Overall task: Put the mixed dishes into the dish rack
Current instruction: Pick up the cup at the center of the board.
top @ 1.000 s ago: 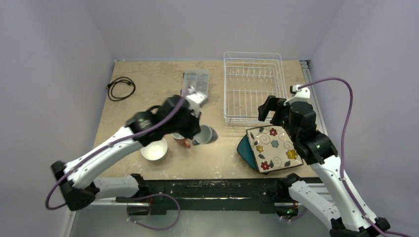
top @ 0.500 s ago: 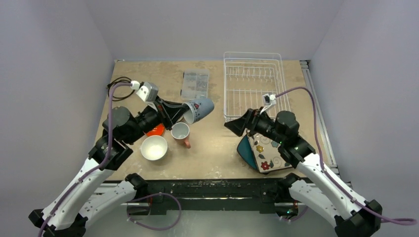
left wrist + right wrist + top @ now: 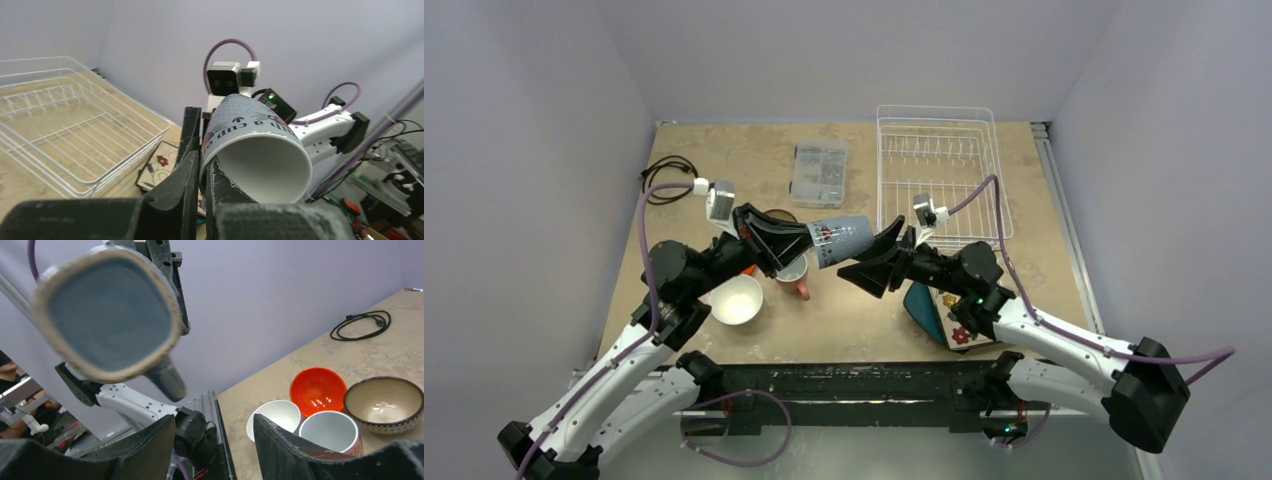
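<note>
Only the left wrist view shows the grip. The left claw (image 3: 202,170) pinches the rim of the grey-blue mug (image 3: 255,150), one finger outside the wall and one inside the white hollow. Only the right wrist view shows the mug's flat base facing the right claw (image 3: 214,421), whose fingers are spread wide, with the base above them and not between them.

From above, the mug hangs on its side in the air, just off the near-left corner of the dish rack (image 3: 936,108). No dish stands in the rack.

The clear compartment box (image 3: 821,173) lies on the desk (image 3: 724,150) just left of the rack, its contents too small to tell. Further left of the rack stand the white bowl (image 3: 274,415), salmon-pink mug (image 3: 330,432), brown bowl (image 3: 385,402) and orange bowl (image 3: 317,387), all mouth up; the orange one shows plainly only from the right wrist.

Off the rack's near edge, the floral plate (image 3: 160,167) lies on the teal plate (image 3: 917,298), largely under the right arm.
</note>
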Controlling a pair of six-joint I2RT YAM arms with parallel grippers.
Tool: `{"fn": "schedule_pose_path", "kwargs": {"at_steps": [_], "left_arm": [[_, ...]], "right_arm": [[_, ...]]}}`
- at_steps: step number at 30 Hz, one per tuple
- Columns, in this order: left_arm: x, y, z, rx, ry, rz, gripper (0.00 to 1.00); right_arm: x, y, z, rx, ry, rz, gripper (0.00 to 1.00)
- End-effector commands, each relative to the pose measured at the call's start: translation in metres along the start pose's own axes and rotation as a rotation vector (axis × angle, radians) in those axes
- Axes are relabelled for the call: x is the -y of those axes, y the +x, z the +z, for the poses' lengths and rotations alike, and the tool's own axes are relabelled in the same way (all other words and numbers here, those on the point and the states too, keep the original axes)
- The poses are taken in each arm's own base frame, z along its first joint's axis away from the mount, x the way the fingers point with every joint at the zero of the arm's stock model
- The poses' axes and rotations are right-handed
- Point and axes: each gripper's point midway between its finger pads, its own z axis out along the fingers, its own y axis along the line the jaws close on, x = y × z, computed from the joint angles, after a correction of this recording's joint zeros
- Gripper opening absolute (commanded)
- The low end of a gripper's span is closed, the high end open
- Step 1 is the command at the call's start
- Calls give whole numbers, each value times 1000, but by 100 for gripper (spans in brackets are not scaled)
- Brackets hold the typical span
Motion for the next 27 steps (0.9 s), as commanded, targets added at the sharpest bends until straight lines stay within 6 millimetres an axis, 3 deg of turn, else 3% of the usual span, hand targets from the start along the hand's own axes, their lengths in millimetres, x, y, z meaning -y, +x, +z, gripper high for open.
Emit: {"fn": "schedule_pose_path", "kwargs": {"at_steps": [1,8,17,27], "left_arm": [[43,-24,3,76,222,-55,0],[40,-23,7,74,276,-148,0],[42,-21,16,46,401,-261,0],[34,-14,23,20,388,-284,0]], "right_arm": [[-30,-22,1,130,-175,-176,57],[-50,-24,-8,171,-271,-214,52],[-67,-49,-8,249,-302,-196,51],[-68,-56,-6,279,-310,-164,46]]}}
